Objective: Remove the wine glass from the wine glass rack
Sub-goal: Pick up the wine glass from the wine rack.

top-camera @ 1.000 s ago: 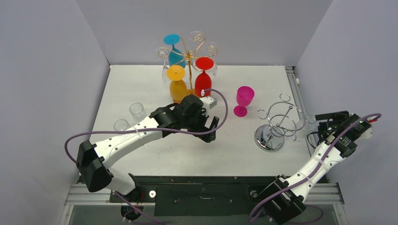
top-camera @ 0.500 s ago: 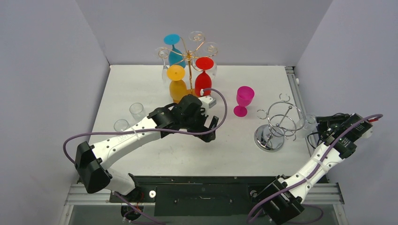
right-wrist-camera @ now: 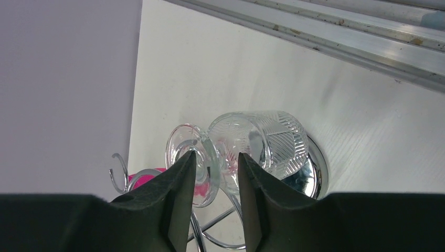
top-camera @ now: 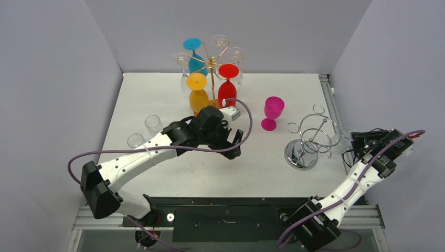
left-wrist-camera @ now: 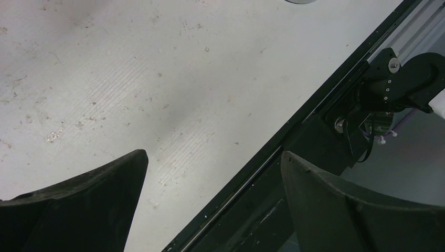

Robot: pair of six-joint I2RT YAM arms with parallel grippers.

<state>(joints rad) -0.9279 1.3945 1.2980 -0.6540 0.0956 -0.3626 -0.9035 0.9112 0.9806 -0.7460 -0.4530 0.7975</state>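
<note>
Left gripper [left-wrist-camera: 214, 154] released and empty at 5 o'clock of tall gold wire wine glass rack [top-camera: 211, 63], near hanging orange wine glass [top-camera: 198, 100]; likely staging. Right gripper [right-wrist-camera: 218, 155] brackets clear cut-glass goblet [right-wrist-camera: 273, 142] by chrome wire stand [top-camera: 300, 156]; can't tell if clamped.

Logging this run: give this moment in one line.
left gripper open, empty | right gripper around clear glass stem, grip unclear | wine glass rack holds coloured glasses

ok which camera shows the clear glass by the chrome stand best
The right wrist view: the clear glass lies sideways mid-frame, foot, stem and patterned bowl plain, with the right gripper straddling its stem. The top external view shows it only as a faint glint beside the chrome stand; the left wrist view misses it.
</note>
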